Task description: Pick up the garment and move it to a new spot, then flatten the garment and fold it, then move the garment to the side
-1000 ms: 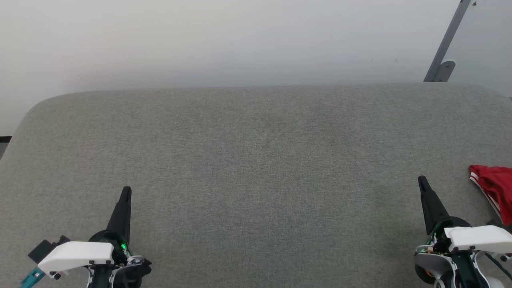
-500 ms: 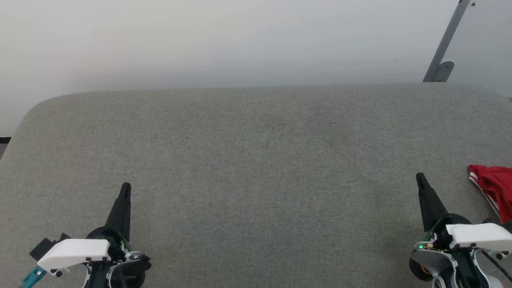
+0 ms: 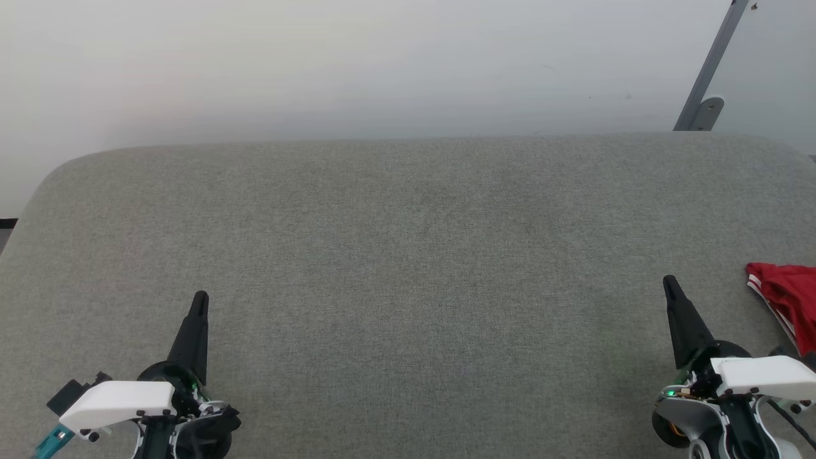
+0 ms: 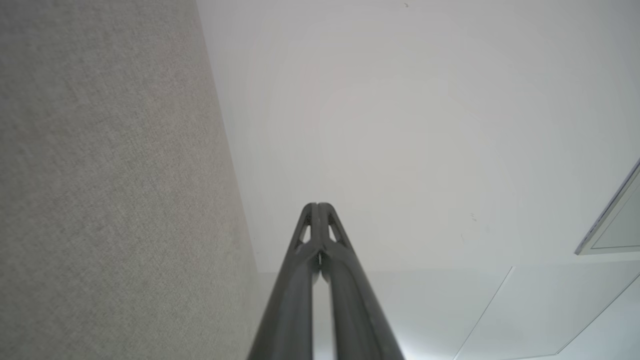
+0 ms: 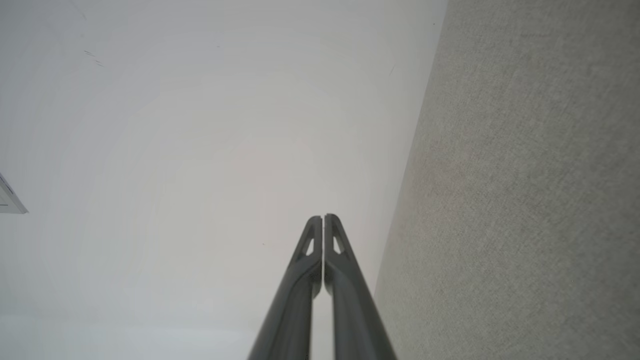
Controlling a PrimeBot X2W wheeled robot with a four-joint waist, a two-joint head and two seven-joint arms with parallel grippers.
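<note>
The garment [image 3: 785, 298] lay at the right edge of the counter [image 3: 408, 242], toward the near right corner. Only part of it showed: red cloth with a strip of white-and-red trim along its left border, the rest cut off at the side of the head view. From that part I could not tell whether it was folded or merely bunched.

The left pincer [image 3: 200, 301] was over the counter toward the near left corner, well apart from the garment. Its two dark fingers were pressed together with nothing between them, and the left wrist view showed the tips meeting. The right pincer [image 3: 669, 284] was toward the near right corner, near the garment but clear of it. It too was closed on nothing, its tips meeting in the right wrist view. Both pointed toward the far edge and the pale wall [image 3: 382, 64] beyond.

As a judgement, this scene fitted two stages. Either the jersey was waiting at the edge to be lifted and carried to a new spot, or it had been folded and set aside. The pictures did not settle which. If a grasp was due, the right pincer was the nearer and would need to part its fingers before reaching the cloth. If the jersey was already set aside, nothing more was called for.
</note>
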